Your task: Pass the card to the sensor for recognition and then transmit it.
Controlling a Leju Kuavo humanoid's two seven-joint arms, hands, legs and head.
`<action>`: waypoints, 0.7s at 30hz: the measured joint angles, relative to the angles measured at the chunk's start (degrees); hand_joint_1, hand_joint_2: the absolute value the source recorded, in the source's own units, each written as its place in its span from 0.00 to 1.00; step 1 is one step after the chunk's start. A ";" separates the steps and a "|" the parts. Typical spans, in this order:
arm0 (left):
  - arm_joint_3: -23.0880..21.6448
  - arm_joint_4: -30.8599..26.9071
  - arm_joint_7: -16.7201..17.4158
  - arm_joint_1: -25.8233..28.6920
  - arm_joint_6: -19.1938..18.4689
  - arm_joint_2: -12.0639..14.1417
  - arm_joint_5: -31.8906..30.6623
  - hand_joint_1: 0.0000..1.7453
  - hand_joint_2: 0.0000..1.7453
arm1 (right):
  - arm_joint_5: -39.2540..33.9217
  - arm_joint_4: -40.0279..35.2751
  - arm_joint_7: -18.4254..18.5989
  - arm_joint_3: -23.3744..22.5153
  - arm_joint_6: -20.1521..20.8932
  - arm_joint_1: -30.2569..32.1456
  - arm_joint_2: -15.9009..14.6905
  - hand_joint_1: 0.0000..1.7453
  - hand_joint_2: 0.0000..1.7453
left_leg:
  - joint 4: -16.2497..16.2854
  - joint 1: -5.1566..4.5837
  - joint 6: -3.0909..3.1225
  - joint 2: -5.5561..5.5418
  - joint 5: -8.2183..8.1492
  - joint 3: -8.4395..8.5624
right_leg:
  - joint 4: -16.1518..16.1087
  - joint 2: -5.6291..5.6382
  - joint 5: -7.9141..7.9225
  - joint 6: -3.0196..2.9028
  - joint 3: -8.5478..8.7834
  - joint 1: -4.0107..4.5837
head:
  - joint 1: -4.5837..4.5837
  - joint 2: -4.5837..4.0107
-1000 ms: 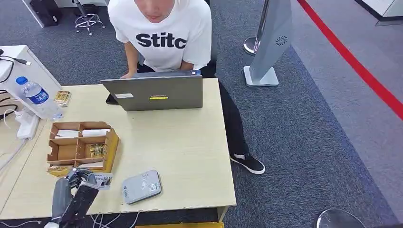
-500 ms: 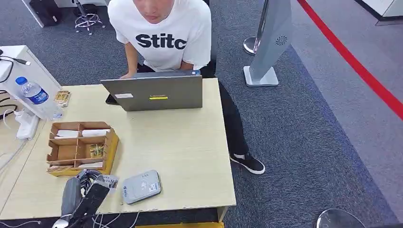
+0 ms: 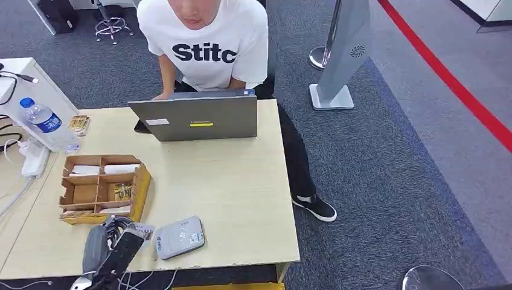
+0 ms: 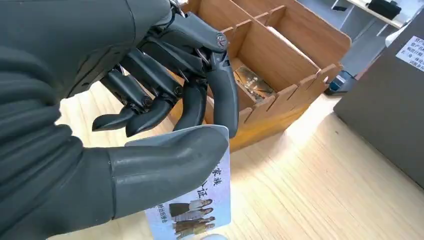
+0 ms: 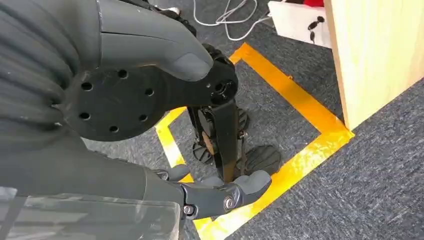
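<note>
The card (image 4: pixel 200 205) is pinched between thumb and fingers of the left hand (image 3: pixel 112 232), low over the worktop's (image 3: pixel 241 193) near left corner. The grey card reader (image 3: pixel 180 237) lies just to its right, so this arm is the nearer. The right hand (image 5: pixel 220 192) hangs beside the worktop, fingers loosely apart, holding nothing.

Left hand (image 4: pixel 150 100): thumb pressed against the card (image 4: pixel 200 210), opposing fingers (image 4: pixel 220 95) curled behind it. Right hand (image 5: pixel 150 115): hangs down, fingers loosely extended, holding nothing.
</note>
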 joint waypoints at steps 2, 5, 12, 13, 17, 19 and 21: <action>0.00 0.02 0.00 0.00 0.02 0.02 -0.02 1.00 1.00 | 0.04 0.00 0.02 0.00 -0.07 -0.02 0.00 0.00 1.00 | 0.00 0.00 0.00 0.00 0.00 0.00 | 0.00 0.00 0.00 0.00 0.00 0.00 | 0.00 0.00; 0.00 0.11 0.00 -0.11 0.18 0.02 0.00 1.00 1.00 | 0.15 0.00 0.42 0.00 -0.09 -0.07 0.00 0.00 1.00 | 0.00 0.00 0.00 0.00 0.00 0.00 | 0.00 0.00 0.00 0.00 0.00 0.00 | 0.00 0.00; 0.02 0.11 -0.02 -0.61 0.24 0.02 0.42 1.00 1.00 | 0.22 0.00 0.72 0.02 -0.09 -0.18 0.00 0.00 1.00 | 0.00 0.00 0.00 0.00 0.00 0.00 | 0.00 0.00 0.00 0.00 0.01 0.00 | 0.00 0.02; 0.02 0.11 -0.02 -0.74 0.24 0.04 0.42 1.00 1.00 | 0.24 0.00 0.81 0.04 -0.09 -0.22 0.00 0.00 1.00 | 0.00 0.00 0.00 0.00 0.00 0.00 | 0.00 0.00 0.00 0.00 0.01 0.00 | -0.02 0.00; 0.02 -0.15 -0.15 -1.24 0.37 0.31 0.42 1.00 1.00 | 1.09 0.00 1.05 0.26 -0.09 -0.31 0.00 0.00 1.00 | 0.00 0.00 0.00 -0.01 0.00 0.00 | 0.00 0.00 0.00 0.00 0.01 0.00 | 0.00 0.00; 0.02 -0.92 -0.20 -1.66 0.63 0.90 0.42 1.00 1.00 | 1.27 0.00 1.20 0.55 0.00 -0.32 0.00 0.00 1.00 | 0.00 0.01 0.00 -0.01 0.01 0.00 | 0.00 -0.01 0.00 0.00 0.01 0.01 | 0.00 0.00; 0.04 -1.53 -0.20 -2.35 0.94 1.71 0.39 1.00 1.00 | 1.29 0.00 1.20 0.68 0.20 -0.34 0.00 0.00 1.00 | 0.00 0.02 -0.01 -0.02 0.01 0.00 | 0.00 -0.01 0.00 0.00 0.01 0.02 | 0.00 0.00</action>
